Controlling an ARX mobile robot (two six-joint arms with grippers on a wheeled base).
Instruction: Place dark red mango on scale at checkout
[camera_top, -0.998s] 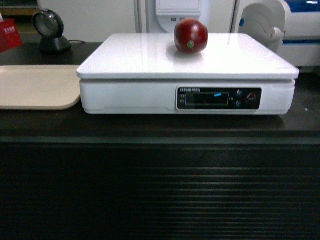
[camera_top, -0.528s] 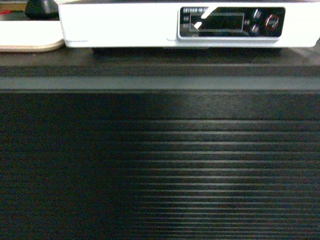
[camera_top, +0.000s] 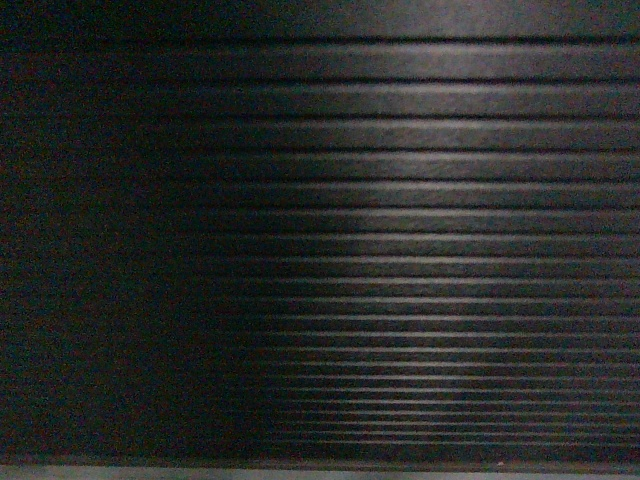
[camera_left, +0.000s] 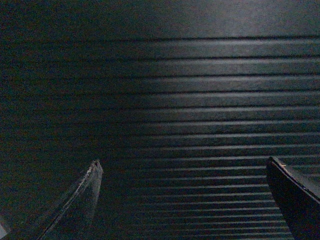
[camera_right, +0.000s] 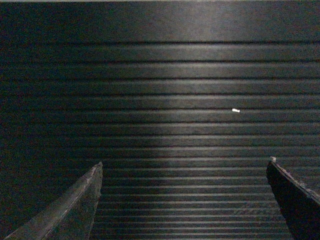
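Only the ribbed dark front panel of the checkout (camera_top: 400, 250) fills the head view. The dark red mango and the scale are out of view in every current frame. In the left wrist view my left gripper (camera_left: 184, 162) is open, its two dark fingers wide apart with nothing between them, facing the checkout panel (camera_left: 200, 100). In the right wrist view my right gripper (camera_right: 185, 162) is likewise open and empty, pointing at the same checkout panel (camera_right: 175, 100).
The ribbed panel stands close in front of both grippers and the head camera. A small white speck (camera_right: 236, 110) sits on the panel. A pale strip (camera_top: 320, 472) runs along the bottom edge of the head view.
The head view has dropped steadily: the mango on the scale was visible, then only the scale's front, now just the ribbed panel below the counter.
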